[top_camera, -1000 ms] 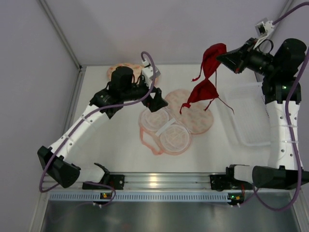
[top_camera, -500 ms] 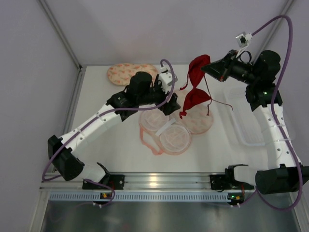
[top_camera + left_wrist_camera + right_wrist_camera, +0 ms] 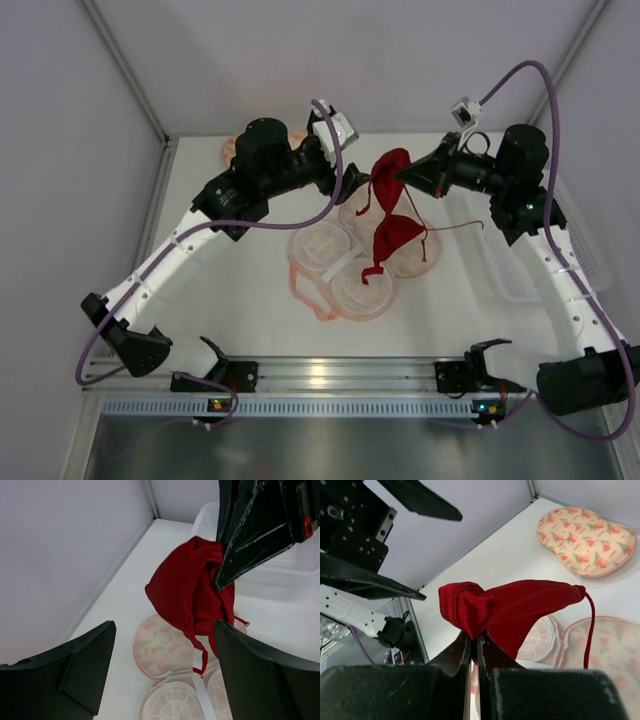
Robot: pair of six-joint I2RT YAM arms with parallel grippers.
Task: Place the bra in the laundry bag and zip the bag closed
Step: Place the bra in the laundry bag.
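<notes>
The red bra [image 3: 389, 217] hangs from my right gripper [image 3: 408, 172], which is shut on the top edge of one cup; the rest dangles over the laundry bag. The peach speckled laundry bag [image 3: 345, 268] lies unzipped and spread flat on the table, white mesh cup frames showing inside. My left gripper [image 3: 352, 182] is open and empty, raised just left of the hanging bra. In the left wrist view the bra [image 3: 192, 592] hangs between my open fingers [image 3: 85, 670], above the open bag [image 3: 160, 650]. In the right wrist view my gripper [image 3: 476, 637] pinches the bra [image 3: 520, 610].
A twin speckled pouch [image 3: 585, 540] lies closed at the back left, mostly hidden under the left arm in the top view [image 3: 232, 150]. A white mesh basket [image 3: 515, 262] stands at the right edge, also in the left wrist view [image 3: 300, 560].
My right gripper has carried the bra left and lower, over the open bag. My left gripper has risen higher above the bag and swung up beside the bra.
</notes>
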